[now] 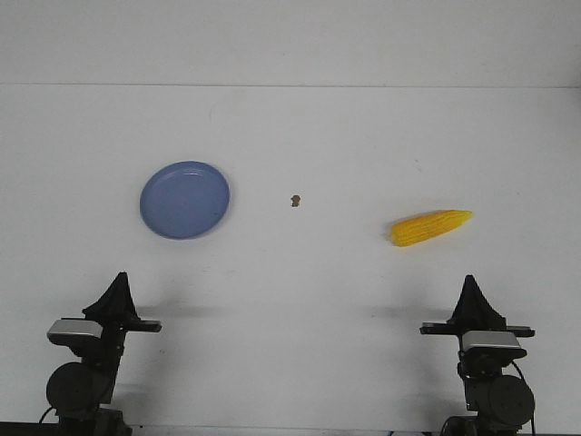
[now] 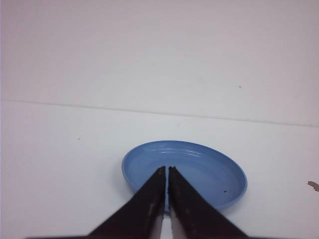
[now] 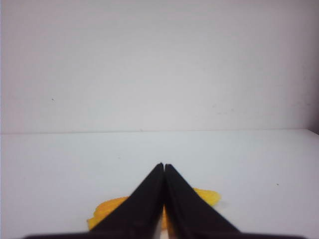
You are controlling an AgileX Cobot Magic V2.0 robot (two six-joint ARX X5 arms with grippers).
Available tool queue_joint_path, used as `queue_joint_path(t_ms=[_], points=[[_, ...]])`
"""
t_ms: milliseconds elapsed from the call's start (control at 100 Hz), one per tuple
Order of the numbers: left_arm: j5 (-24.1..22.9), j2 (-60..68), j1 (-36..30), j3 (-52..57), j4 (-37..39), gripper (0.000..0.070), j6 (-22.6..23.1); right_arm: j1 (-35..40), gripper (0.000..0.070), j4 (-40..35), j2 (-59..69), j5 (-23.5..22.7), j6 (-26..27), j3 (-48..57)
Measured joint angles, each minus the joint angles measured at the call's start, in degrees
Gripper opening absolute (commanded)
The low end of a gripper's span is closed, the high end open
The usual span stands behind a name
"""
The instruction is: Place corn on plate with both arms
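- A plain white table (image 1: 300, 300) meets a white wall (image 1: 290, 41) along a faint line at the far edge.
- The plate (image 1: 185, 200) sits left of centre, empty.
- The corn (image 1: 430, 227) lies on the table at the right, well apart from the plate, its tip pointing right.
- A small brown speck (image 1: 295, 201) lies between them.
- The left gripper (image 1: 118, 292) and right gripper (image 1: 471, 295) rest at the near edge, jaws pressed together, holding nothing.
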Motion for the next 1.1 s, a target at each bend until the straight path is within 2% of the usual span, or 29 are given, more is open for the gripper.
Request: queue_joint_path(t_ms=[710, 910, 990, 1100], points=[[0.0, 0.0, 0.0, 0.0, 0.0, 0.0016, 0.0, 0.0, 0.0, 0.0, 0.0, 0.0, -0.3, 0.0], [0.0, 0.0, 0.0, 0.1, 0.6, 0.0016, -0.2, 0.0, 0.0, 3.6, 0.0, 0.0, -0.2, 0.1], [0.0, 0.1, 0.0, 0.7, -0.9, 0.0016, -0.3, 0.0, 0.0, 1.8, 0.0, 0.0, 0.0, 0.7], [0.0, 0.6, 0.0, 3.8, -3.1, 0.0016, -2.3, 0.0, 0.0, -4.8, 0.1, 0.2, 0.1, 5.1]])
